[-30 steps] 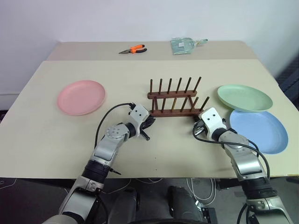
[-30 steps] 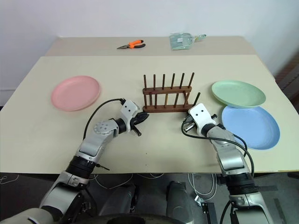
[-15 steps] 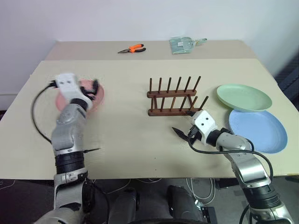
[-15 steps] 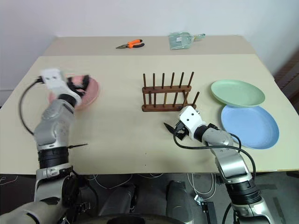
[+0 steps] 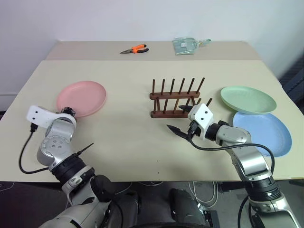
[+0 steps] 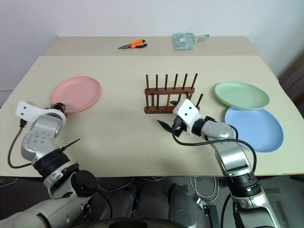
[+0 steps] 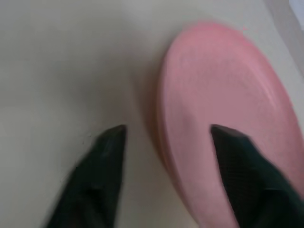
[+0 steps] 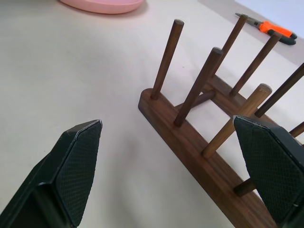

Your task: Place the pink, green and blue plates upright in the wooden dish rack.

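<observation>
pink plate (image 7: 223, 118) blurred and cut off at frame edge, wooden dish rack (image 8: 209, 142) cropped

The beige table (image 5: 128, 137) bears three plates (image 5: 81, 98), a wooden dish rack (image 5: 176, 99), pliers (image 5: 135, 50).

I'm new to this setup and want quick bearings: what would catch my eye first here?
Three pastel plates lie flat on the beige table: the pink plate on the left, the green plate and blue plate overlapping on the right. Between them stands the empty wooden dish rack, with the right gripper open wide beside it. The left gripper straddles the pink plate's near rim, and orange-handled pliers lie at the far edge.
</observation>
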You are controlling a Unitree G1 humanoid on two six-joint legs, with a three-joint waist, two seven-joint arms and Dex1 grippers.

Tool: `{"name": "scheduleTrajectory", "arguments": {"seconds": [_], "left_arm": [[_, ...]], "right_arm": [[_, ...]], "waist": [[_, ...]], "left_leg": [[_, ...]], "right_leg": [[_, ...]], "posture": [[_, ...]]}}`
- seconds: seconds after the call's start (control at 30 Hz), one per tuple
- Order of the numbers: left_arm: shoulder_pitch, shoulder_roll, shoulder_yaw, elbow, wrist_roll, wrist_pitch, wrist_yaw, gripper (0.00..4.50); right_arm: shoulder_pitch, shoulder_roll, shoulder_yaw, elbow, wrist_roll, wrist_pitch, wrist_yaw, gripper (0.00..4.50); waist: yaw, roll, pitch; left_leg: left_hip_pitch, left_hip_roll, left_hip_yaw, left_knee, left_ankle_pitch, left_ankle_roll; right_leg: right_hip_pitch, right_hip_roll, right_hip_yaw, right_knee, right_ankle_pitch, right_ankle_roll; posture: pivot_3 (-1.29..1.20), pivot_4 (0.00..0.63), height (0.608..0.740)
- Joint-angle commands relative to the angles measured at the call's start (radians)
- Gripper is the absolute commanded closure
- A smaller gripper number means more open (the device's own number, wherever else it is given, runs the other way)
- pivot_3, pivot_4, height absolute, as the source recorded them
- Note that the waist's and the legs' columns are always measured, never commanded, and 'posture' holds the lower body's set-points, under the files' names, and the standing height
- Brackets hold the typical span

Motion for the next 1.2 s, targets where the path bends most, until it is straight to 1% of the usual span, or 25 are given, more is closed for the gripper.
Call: {"name": "scheduleTrajectory", "arguments": {"seconds": [0.03,0.07,0.1,0.2,0.33,0.47,0.53,0.6,0.7,0.77,0.8,0.97,1.03,1.13,1.2], "left_arm": [[-0.054,0.046,0.003,0.078,-0.086,-0.029,-0.032,3.67],[-0.062,0.054,-0.011,0.093,-0.098,-0.03,-0.045,4.18],[-0.067,0.061,-0.04,0.098,-0.102,-0.031,-0.071,4.42],[-0.069,0.081,-0.182,0.071,-0.08,-0.034,-0.192,4.42],[-0.104,0.094,-0.41,-0.016,-0.03,-0.079,-0.348,4.42],[-0.157,0.109,-0.613,-0.072,0.038,-0.096,-0.443,4.42],[-0.176,0.118,-0.682,-0.084,0.072,-0.099,-0.469,4.42],[-0.198,0.112,-0.732,-0.103,0.079,-0.097,-0.497,4.42],[-0.222,0.088,-0.765,-0.134,0.066,-0.079,-0.499,4.42],[-0.226,0.069,-0.769,-0.152,0.054,-0.061,-0.485,4.5],[-0.223,0.064,-0.772,-0.162,0.051,-0.05,-0.483,4.5],[-0.195,0.038,-0.744,-0.207,0.017,-0.012,-0.463,4.5],[-0.181,0.029,-0.724,-0.218,-0.01,-0.001,-0.468,4.5],[-0.173,0.001,-0.671,-0.217,-0.059,-0.002,-0.452,3.48],[-0.203,-0.028,-0.604,-0.195,-0.113,-0.043,-0.423,2.47]], "right_arm": [[0.012,-0.004,-0.025,-0.066,0.016,-0.002,-0.012,0.0],[0.016,-0.008,-0.035,-0.078,0.028,0.013,-0.009,0.0],[0.016,-0.014,-0.045,-0.094,0.041,0.029,-0.006,0.0],[-0.013,-0.026,-0.057,-0.131,0.031,0.037,-0.022,0.0],[-0.125,-0.04,-0.027,-0.164,-0.026,0.01,-0.044,0.0],[-0.26,-0.082,0.068,-0.099,-0.194,-0.146,-0.045,0.0],[-0.312,-0.089,0.109,-0.057,-0.252,-0.219,-0.041,0.0],[-0.37,-0.108,0.172,0.023,-0.367,-0.316,-0.055,0.0],[-0.439,-0.106,0.222,0.164,-0.495,-0.391,-0.111,0.0],[-0.472,-0.101,0.236,0.238,-0.558,-0.427,-0.154,0.51],[-0.485,-0.098,0.238,0.268,-0.586,-0.442,-0.18,0.88],[-0.49,-0.111,0.242,0.335,-0.663,-0.48,-0.212,3.36],[-0.484,-0.117,0.234,0.335,-0.682,-0.486,-0.222,4.45],[-0.482,-0.122,0.215,0.32,-0.71,-0.492,-0.247,4.5],[-0.476,-0.125,0.198,0.299,-0.702,-0.498,-0.248,4.5]], "waist": [[0.001,0.0,0.0],[0.001,-0.001,0.0],[0.001,-0.001,0.0],[0.003,-0.001,0.001],[0.006,-0.001,0.001],[0.008,-0.001,0.001],[0.004,-0.001,0.001],[-0.004,-0.001,0.001],[-0.008,-0.001,0.001],[-0.008,-0.001,0.001],[-0.008,-0.001,0.001],[-0.008,-0.001,0.001],[-0.01,-0.001,0.001],[-0.007,-0.002,0.002],[-0.004,-0.002,0.002]], "left_leg": [[0.0,0.0,0.0,0.0,0.0,0.0],[0.0,0.0,0.0,0.0,0.0,0.0],[0.0,0.0,0.0,0.0,0.0,0.0],[-0.001,0.0,0.0,0.0,0.0,0.0],[-0.001,0.0,0.001,0.0,0.0,-0.001],[-0.001,0.0,0.001,-0.001,0.0,-0.001],[-0.001,0.0,0.002,-0.002,0.0,-0.001],[-0.001,0.0,0.002,-0.002,0.0,-0.001],[-0.001,0.0,0.002,-0.002,0.001,-0.001],[-0.001,0.0,0.002,-0.002,0.001,-0.001],[-0.001,0.0,0.002,-0.002,0.001,-0.001],[-0.001,0.0,0.002,-0.002,0.002,-0.004],[-0.001,0.0,0.002,-0.002,0.002,-0.004],[-0.001,0.0,0.002,-0.002,0.002,-0.004],[-0.002,0.0,0.002,-0.001,0.002,-0.004]], "right_leg": [[0.0,0.0,0.0,0.0,0.0,0.0],[0.0,0.0,0.0,0.0,0.0,0.0],[0.0,0.0,0.0,0.0,0.0,0.0],[0.0,0.0,0.0,0.0,0.0,0.0],[-0.001,0.0,0.0,0.0,0.0,0.0],[-0.001,0.0,0.0,-0.001,0.0,-0.001],[-0.001,0.0,0.0,-0.001,0.0,0.0],[-0.001,0.0,0.0,-0.002,0.0,0.0],[-0.001,0.0,0.001,-0.002,0.0,0.0],[-0.002,0.0,0.001,-0.001,0.0,-0.001],[-0.002,0.0,0.001,-0.001,0.0,-0.001],[-0.002,0.0,0.002,-0.002,0.0,-0.001],[-0.002,0.0,0.002,-0.001,0.0,-0.001],[-0.002,0.0,0.002,-0.001,0.0,-0.001],[-0.002,0.0,0.002,-0.002,0.0,-0.001]], "posture": [[0.0,0.15,0.74],[0.0,0.15,0.74],[0.0,0.15,0.74],[0.0,0.15,0.74],[0.0,0.15,0.74],[0.0,0.15,0.74],[0.0,0.15,0.74],[0.0,0.15,0.74],[0.0,0.15,0.74],[0.0,0.15,0.74],[0.0,0.15,0.74],[0.0,0.15,0.74],[0.0,0.15,0.74],[0.0,0.15,0.74],[0.0,0.15,0.74]]}}
